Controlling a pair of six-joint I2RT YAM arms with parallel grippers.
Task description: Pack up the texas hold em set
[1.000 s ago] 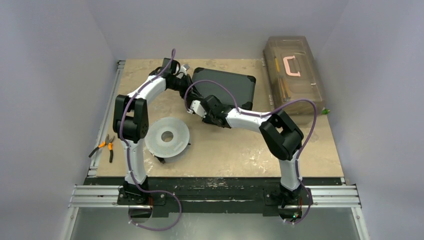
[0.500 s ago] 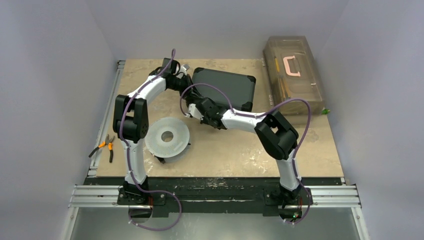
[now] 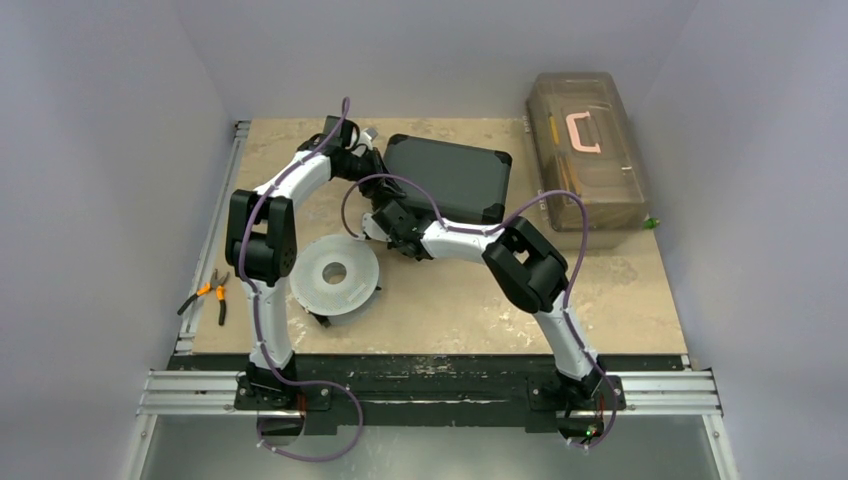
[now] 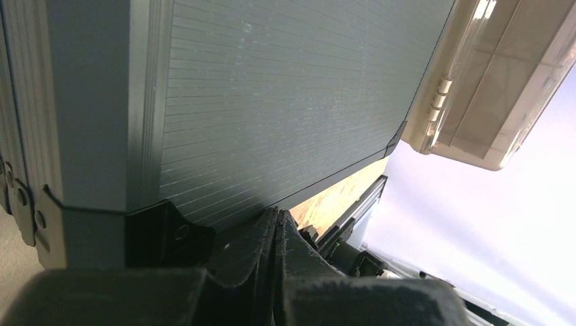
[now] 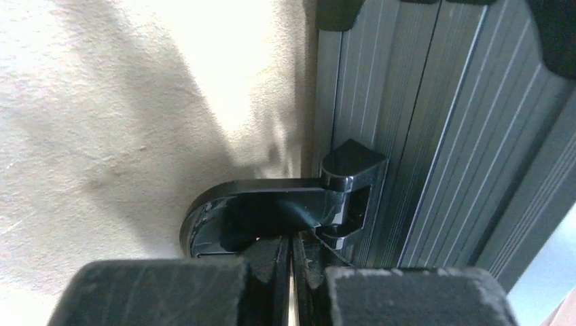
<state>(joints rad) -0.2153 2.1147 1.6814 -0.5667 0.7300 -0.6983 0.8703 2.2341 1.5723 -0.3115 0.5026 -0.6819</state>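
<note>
The texas hold em set is a black ribbed briefcase point(image 3: 450, 178), lid down, lying flat at the back middle of the table. Its contents are hidden. My left gripper point(image 3: 374, 160) is shut at the case's near-left corner. In the left wrist view its tips point(image 4: 277, 214) rest against the ribbed lid point(image 4: 272, 102), holding nothing. My right gripper point(image 3: 370, 227) is shut at the case's near-left side. In the right wrist view its tips point(image 5: 292, 239) touch the glossy black handle point(image 5: 272, 210), which lies flat on the table beside the case wall point(image 5: 435, 136).
A translucent brown toolbox point(image 3: 588, 145) with a pink handle stands to the right of the case; it shows in the left wrist view too point(image 4: 502, 81). A grey-white disc point(image 3: 335, 272) lies front left. Orange-handled pliers point(image 3: 212, 292) lie on the left rail.
My right arm has shifted a little left, turning its gripper slightly by the handle. The left arm and the case have stayed put.
</note>
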